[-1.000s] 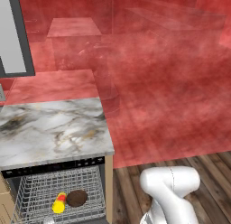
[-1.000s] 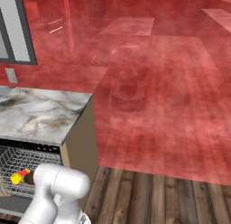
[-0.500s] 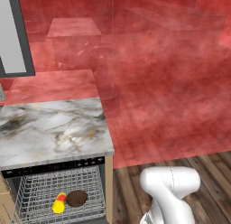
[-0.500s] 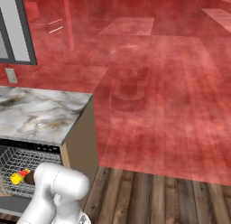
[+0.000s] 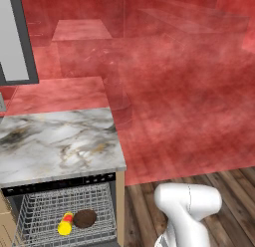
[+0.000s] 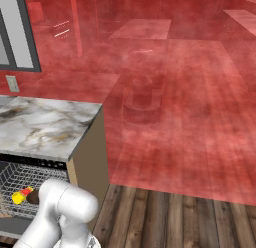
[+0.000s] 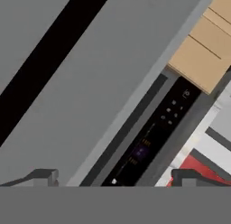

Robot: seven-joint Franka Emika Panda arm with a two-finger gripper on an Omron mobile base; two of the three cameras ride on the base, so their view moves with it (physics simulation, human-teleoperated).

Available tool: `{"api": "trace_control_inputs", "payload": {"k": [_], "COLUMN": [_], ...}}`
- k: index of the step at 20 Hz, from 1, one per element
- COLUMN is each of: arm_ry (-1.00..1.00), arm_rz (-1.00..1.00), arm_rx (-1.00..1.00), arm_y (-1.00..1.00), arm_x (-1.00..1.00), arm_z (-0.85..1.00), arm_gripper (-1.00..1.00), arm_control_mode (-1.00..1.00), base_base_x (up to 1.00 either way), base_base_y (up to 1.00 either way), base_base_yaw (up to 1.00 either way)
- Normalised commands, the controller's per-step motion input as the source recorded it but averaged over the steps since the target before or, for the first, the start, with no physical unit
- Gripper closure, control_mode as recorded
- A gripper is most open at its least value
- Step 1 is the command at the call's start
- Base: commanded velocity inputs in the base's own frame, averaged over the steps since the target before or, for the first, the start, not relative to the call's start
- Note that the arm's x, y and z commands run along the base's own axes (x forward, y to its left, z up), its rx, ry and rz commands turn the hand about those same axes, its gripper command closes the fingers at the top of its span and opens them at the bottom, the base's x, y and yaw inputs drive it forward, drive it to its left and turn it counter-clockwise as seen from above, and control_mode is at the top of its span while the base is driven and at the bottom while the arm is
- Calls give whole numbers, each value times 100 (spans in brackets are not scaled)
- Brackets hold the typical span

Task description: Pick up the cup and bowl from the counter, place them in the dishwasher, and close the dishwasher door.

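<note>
Behind arm, bowl [image 6: 34, 196] half-hidden.

Control strip [image 7: 155, 139] markings apparently illegible

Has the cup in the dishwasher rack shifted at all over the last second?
No. In the left base view the cup lies in the same spot in the rack, touching the bowl on its right, below the counter edge, as before.
</note>
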Motion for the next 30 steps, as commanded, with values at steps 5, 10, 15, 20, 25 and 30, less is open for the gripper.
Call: {"api": "trace_control_inputs", "payload": {"k": [5, 10, 15, 20, 25, 30], "arm_ry": [-42, -36, -20, -7, -5, 0], "arm_rz": [7, 12, 12, 3, 2, 0], "arm_rx": [14, 29, 55, 45, 34, 23], "arm_y": [0, 0, 0, 37, 59, 60], "arm_x": [-5, 0, -3, -25, -47, -34], "arm_z": [-59, -62, -44, -84, -100, -100], "arm_gripper": [-100, -100, -100, -100, -100, -100], "arm_control_mode": [-100, -100, -100, -100, -100, -100], "base_base_x": [0, 0, 0, 0, 0, 0], "base_base_y": [0, 0, 0, 0, 0, 0], "base_base_yaw": [0, 0, 0, 0, 0, 0]}}
